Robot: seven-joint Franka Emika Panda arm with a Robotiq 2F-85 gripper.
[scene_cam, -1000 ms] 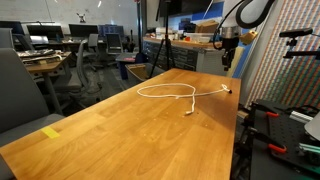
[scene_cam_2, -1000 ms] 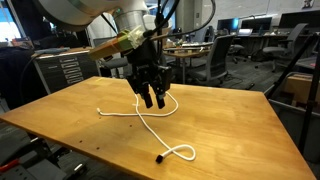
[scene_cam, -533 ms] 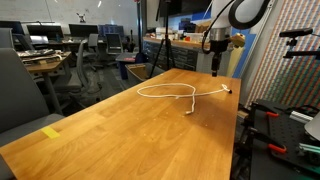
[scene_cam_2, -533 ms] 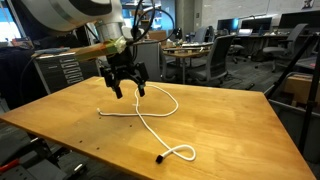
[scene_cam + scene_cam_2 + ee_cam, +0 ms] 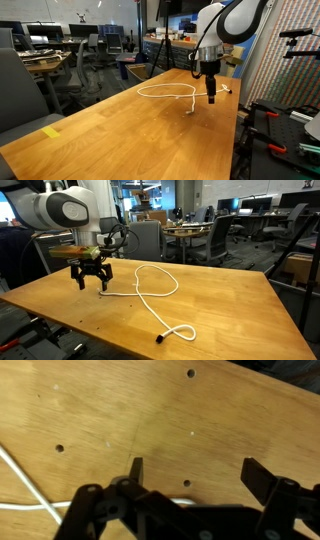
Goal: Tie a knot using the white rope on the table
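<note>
In an exterior view the white rope (image 5: 165,97) lies looped at the table's (image 5: 120,140) far end, jaws hanging near its tip. In an exterior view the rope (image 5: 120,294) curls across the wood, jaws beside one end. In the wrist view the jaws stand wide apart, empty; the rope (image 5: 25,478) crosses lower left.

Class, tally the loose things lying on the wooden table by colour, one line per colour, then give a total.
White: 1, the rope
Yellow: 1, the tape piece
Total: 2
</note>
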